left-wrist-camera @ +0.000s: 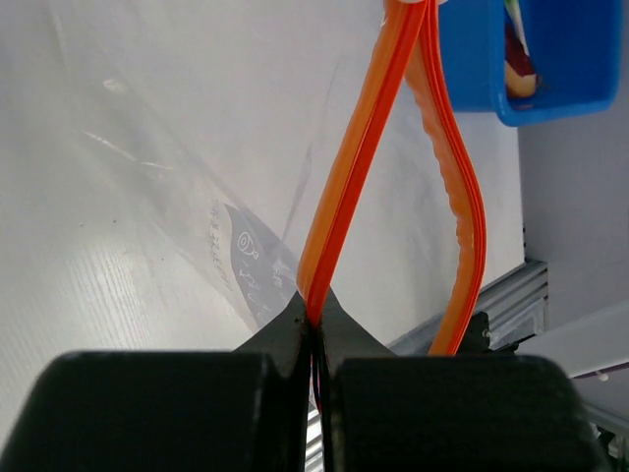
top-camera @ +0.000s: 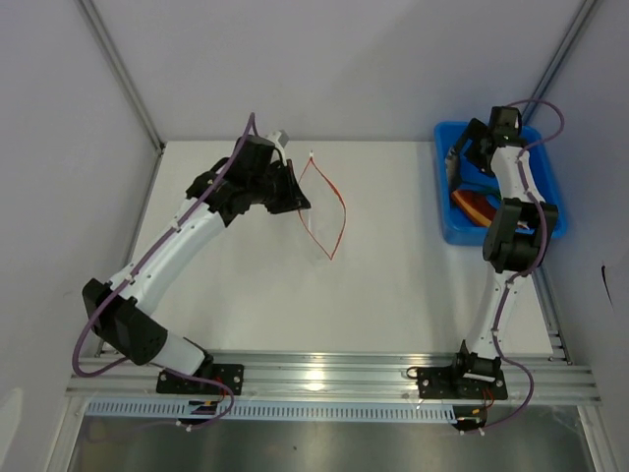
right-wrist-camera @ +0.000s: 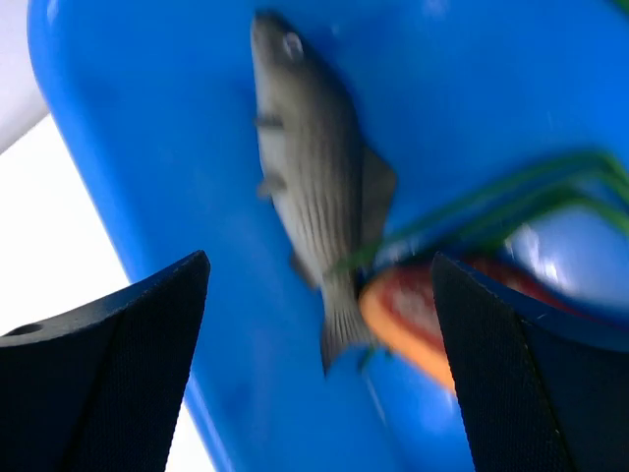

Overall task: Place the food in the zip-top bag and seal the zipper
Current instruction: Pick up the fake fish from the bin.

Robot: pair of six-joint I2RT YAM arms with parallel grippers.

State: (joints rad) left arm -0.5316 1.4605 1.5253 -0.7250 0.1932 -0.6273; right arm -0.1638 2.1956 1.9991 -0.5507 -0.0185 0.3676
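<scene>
While my left gripper (left-wrist-camera: 314, 317) is clamped on one lip of the zipper (left-wrist-camera: 346, 197), holding the zip-top bag (left-wrist-camera: 187, 187) agape at the table's far middle, nothing is packed yet: fish (right-wrist-camera: 310, 177), orange bun (right-wrist-camera: 413, 329) and green leaf strips (right-wrist-camera: 511, 197) lie in the blue tray (right-wrist-camera: 147, 147) far right, my right gripper (right-wrist-camera: 319, 261) spread wide above them. Filling and sealing remain.

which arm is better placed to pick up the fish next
Right: its jaws are open over the fish in the tray. The left jaws are shut on the zipper, holding the bag open.
</scene>
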